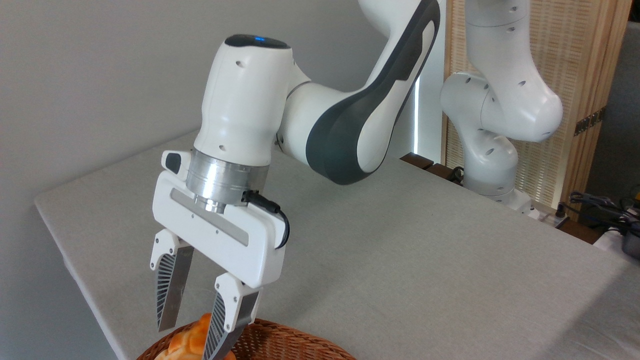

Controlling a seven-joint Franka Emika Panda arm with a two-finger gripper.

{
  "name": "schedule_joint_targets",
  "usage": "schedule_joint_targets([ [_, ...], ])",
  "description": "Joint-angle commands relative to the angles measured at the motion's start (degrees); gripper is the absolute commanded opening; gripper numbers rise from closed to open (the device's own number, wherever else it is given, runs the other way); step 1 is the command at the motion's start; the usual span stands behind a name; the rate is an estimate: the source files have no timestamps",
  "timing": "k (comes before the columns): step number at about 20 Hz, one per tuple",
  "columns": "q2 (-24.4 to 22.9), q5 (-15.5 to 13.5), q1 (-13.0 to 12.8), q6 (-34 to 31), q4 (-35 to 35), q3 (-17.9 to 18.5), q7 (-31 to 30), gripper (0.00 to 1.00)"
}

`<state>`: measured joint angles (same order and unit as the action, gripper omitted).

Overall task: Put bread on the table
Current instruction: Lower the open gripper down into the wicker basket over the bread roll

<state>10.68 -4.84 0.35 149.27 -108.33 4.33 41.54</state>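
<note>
Orange bread [192,339] in wicker basket [280,342], between open gripper [187,340] fingers

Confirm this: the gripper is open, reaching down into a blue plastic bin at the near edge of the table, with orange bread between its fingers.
One detail is wrong: the container is a brown woven wicker basket, not a blue plastic bin. The camera view shows it. The rest stands: the gripper is open, reaching down at the table's near edge, with the orange bread between its fingers.

No text, label, brand name, number or sign can be read anywhere in this view: not on the white robot arm [345,125], nor on the pale grey cloth-topped desk [400,260], nor on the brown woven wicker basket [280,345].
</note>
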Motion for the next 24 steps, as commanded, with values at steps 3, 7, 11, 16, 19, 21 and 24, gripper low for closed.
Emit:
schedule_joint_targets([
  [3,1.6,0.1,-0.1,1.8,0.8,0.7,5.8,1.0],
  [7,2.0,0.1,0.1,1.9,0.8,0.9,7.4,1.0],
  [11,2.0,0.1,0.1,1.8,0.8,0.9,8.4,0.43],
  [16,2.0,0.1,0.1,1.8,0.8,0.9,9.1,0.39],
  [19,1.9,0.1,0.1,1.8,0.8,0.9,9.1,0.39],
  [21,1.9,0.1,0.1,1.8,0.8,0.9,9.1,0.39],
  [24,1.9,0.1,0.1,1.8,0.8,0.9,9.1,0.39],
])
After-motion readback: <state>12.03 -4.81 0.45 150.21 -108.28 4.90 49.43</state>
